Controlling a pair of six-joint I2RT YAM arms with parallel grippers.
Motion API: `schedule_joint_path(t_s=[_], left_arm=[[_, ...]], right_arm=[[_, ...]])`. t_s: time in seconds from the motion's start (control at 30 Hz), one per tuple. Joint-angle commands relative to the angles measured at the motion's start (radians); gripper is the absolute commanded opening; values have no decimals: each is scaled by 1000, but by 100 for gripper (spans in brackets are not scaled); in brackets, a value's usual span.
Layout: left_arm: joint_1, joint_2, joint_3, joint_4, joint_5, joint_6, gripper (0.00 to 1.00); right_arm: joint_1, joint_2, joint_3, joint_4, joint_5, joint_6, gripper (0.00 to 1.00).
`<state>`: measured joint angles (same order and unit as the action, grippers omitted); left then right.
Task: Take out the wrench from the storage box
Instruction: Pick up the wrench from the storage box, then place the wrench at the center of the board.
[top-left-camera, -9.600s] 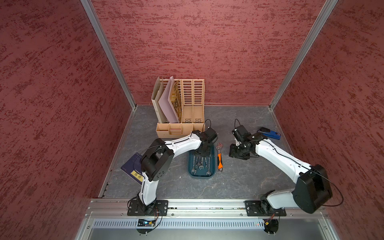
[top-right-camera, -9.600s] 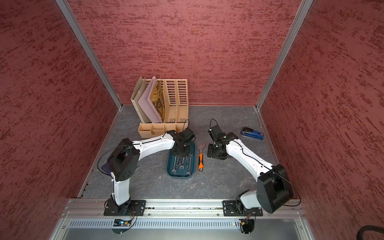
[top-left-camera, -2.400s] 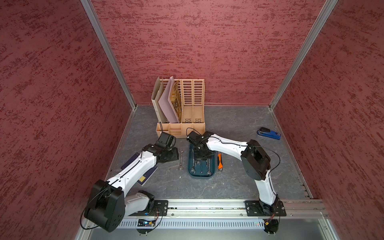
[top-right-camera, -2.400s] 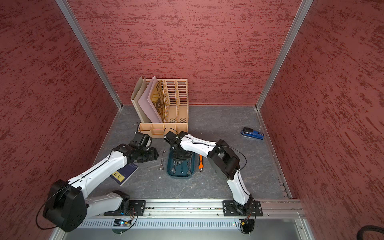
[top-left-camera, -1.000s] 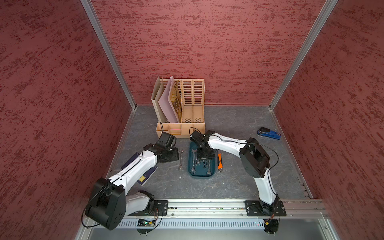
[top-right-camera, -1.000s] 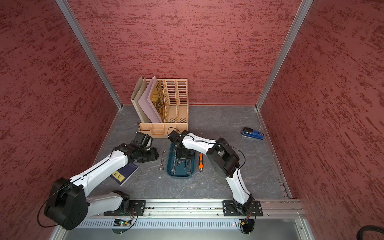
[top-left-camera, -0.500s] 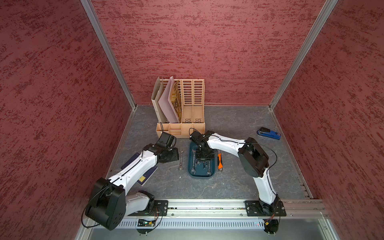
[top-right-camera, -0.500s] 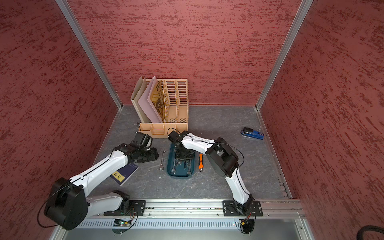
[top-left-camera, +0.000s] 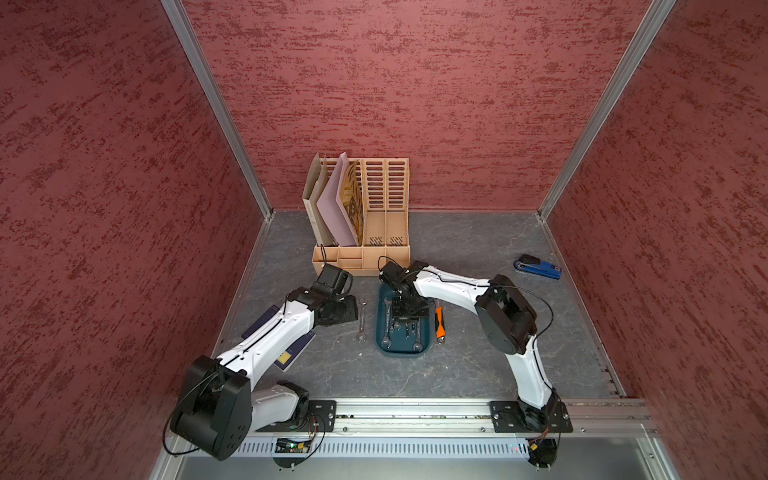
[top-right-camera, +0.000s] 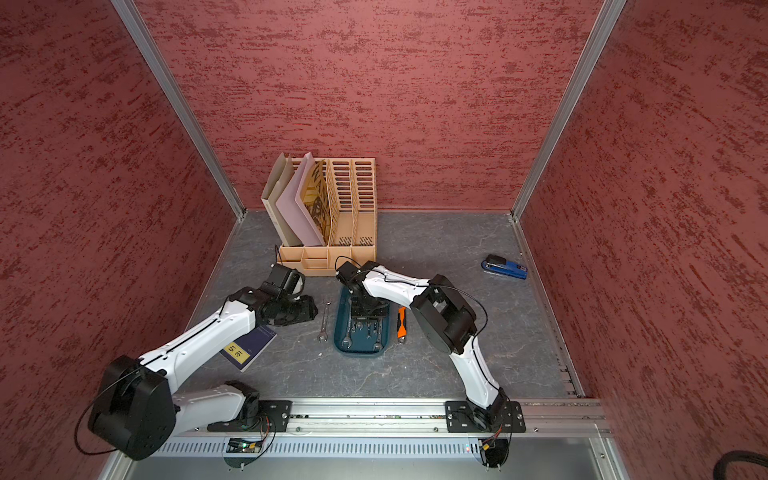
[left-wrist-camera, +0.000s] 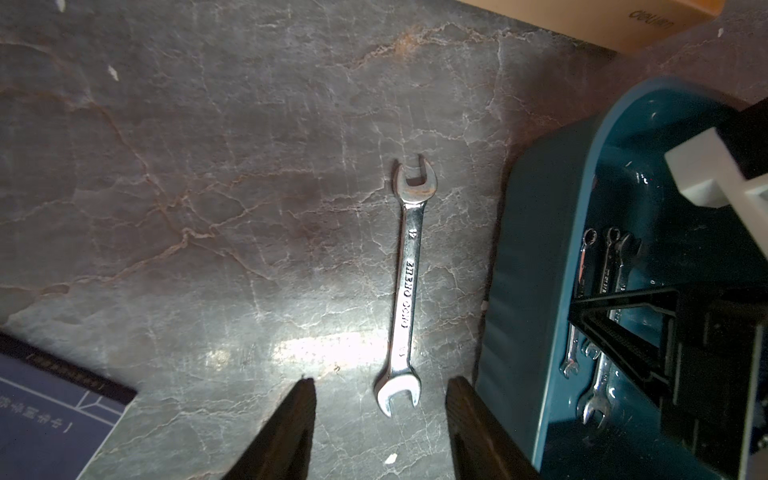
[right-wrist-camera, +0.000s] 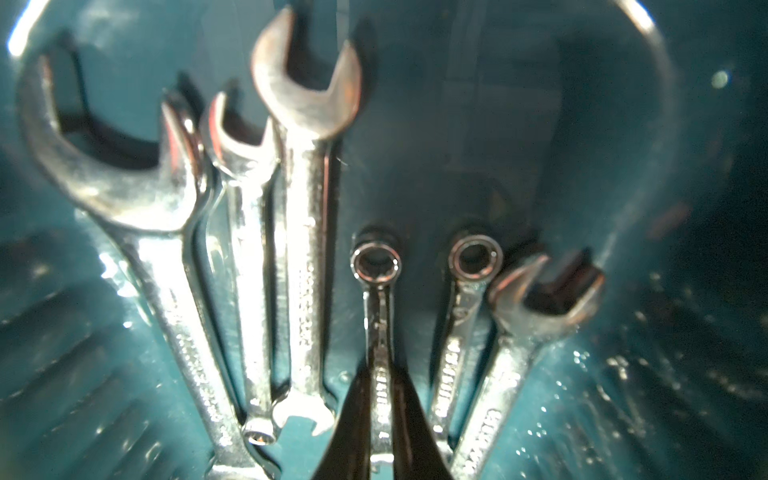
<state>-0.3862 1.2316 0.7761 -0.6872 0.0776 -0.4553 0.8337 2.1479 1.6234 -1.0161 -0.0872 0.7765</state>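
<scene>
Six wrenches (right-wrist-camera: 307, 249) lying in storage box (top-left-camera: 401, 352); right gripper (right-wrist-camera: 380, 374) pinching slim ring wrench (right-wrist-camera: 376, 291); left gripper (left-wrist-camera: 381, 380) hovering half-open, empty, by loose wrench (left-wrist-camera: 409, 282) left of box.

Counting the scene before you: one teal storage box (top-left-camera: 401, 353) holding six wrenches (right-wrist-camera: 307, 249), with a seventh wrench (top-left-camera: 361, 319) outside it. Your singles are one orange-handled tool (top-left-camera: 439, 323), one blue stapler (top-left-camera: 537, 267), one dark blue booklet (top-right-camera: 248, 347) and one beige file organizer (top-left-camera: 385, 195), which carries three folders (top-left-camera: 332, 208). You have two robot arms (top-left-camera: 270, 336) in shot, three red textured walls (top-left-camera: 415, 83) and two metal corner posts (top-left-camera: 216, 112).
</scene>
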Motion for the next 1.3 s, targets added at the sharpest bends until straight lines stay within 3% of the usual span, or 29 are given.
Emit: schedule_joint_path(t_s=[0.0, 0.73, 1.07, 1.27], left_arm=[[3, 2, 2, 9, 4, 10, 54], [3, -4, 20, -11, -2, 12, 54], [-11, -1, 56, -49, -16, 1, 54], [-54, 4, 98, -83, -50, -28, 54]], right_arm=[[-7, 55, -7, -30, 33, -9, 10], [-95, -302, 63, -173, 104, -78, 9], [-266, -462, -170, -90, 67, -153, 9], [-362, -456, -348, 23, -26, -212, 10]])
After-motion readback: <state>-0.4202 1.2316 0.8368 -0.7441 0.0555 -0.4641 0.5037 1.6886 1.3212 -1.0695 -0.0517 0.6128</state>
